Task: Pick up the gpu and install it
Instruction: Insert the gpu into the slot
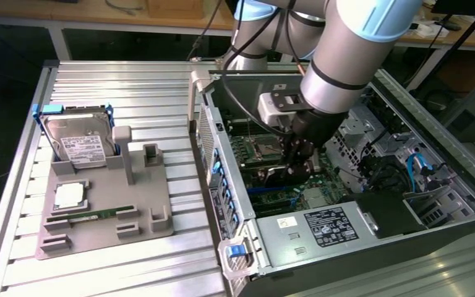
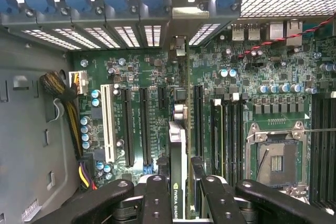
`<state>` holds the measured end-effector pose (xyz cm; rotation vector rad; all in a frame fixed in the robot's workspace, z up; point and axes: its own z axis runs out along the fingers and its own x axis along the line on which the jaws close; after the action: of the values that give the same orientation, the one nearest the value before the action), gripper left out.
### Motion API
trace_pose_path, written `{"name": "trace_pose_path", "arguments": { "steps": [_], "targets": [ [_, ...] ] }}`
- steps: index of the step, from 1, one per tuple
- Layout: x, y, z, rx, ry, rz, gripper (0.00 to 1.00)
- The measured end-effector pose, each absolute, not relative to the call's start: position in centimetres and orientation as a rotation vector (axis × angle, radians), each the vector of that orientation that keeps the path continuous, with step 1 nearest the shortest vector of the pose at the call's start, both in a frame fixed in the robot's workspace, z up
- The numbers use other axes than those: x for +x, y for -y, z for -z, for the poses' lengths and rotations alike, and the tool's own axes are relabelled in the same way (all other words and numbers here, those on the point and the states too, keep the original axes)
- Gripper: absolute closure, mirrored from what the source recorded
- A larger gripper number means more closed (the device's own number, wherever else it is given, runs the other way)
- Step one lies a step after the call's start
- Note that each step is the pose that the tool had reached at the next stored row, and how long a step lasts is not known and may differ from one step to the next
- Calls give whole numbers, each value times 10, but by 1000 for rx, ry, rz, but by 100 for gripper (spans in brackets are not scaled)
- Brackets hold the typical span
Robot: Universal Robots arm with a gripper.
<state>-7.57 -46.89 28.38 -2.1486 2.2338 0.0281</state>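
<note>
My gripper (image 1: 294, 166) is down inside the open computer case (image 1: 221, 161), over the green motherboard (image 2: 131, 72). It is shut on the gpu (image 2: 178, 145), a thin dark card seen edge-on in the wrist view between my two black fingers (image 2: 157, 190). The card stands upright over the long black expansion slots (image 2: 144, 124). Its silver bracket end (image 2: 178, 45) reaches the case's rear slot openings. Whether the card's lower edge sits in a slot I cannot tell. In the exterior view the gpu (image 1: 272, 174) is a dark strip under the fingers.
A grey fixture tray (image 1: 151, 204) on the metal table holds a silver hard drive (image 1: 79, 143), a green memory stick (image 1: 89, 216) and a small chip. Inside the case are the CPU socket (image 2: 275, 156), memory slots, cable bundles (image 2: 60, 90) and the power supply (image 1: 328, 226).
</note>
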Motion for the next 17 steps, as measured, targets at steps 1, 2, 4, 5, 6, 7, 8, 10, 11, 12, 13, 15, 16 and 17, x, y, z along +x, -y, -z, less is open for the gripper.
{"name": "trace_pose_path", "arguments": {
  "steps": [1,2,4,5,6,7,8,10,11,12,13,15,16,17],
  "targets": [
    [-76,469,-284,-2149,-2234,-29,73],
    [-77,469,-284,-2148,-2233,-29,73],
    [-77,469,-283,-2148,-2233,-30,73],
    [-77,469,-283,-2148,-2233,-30,73],
    [-77,469,-283,-2148,-2232,-30,73],
    [-77,469,-283,-2149,-2232,-30,73],
    [-78,469,-283,-2150,-2231,-30,73],
    [-77,469,-283,-2152,-2229,-30,73],
    [-77,469,-283,-2154,-2227,-30,73],
    [-77,469,-283,-2154,-2227,-30,73],
    [-77,469,-283,-2154,-2226,-30,73],
    [-78,469,-283,-2154,-2226,-30,73],
    [-78,469,-283,-2155,-2226,-30,73],
    [-77,469,-282,-2154,-2226,-30,73]
  ]
}}
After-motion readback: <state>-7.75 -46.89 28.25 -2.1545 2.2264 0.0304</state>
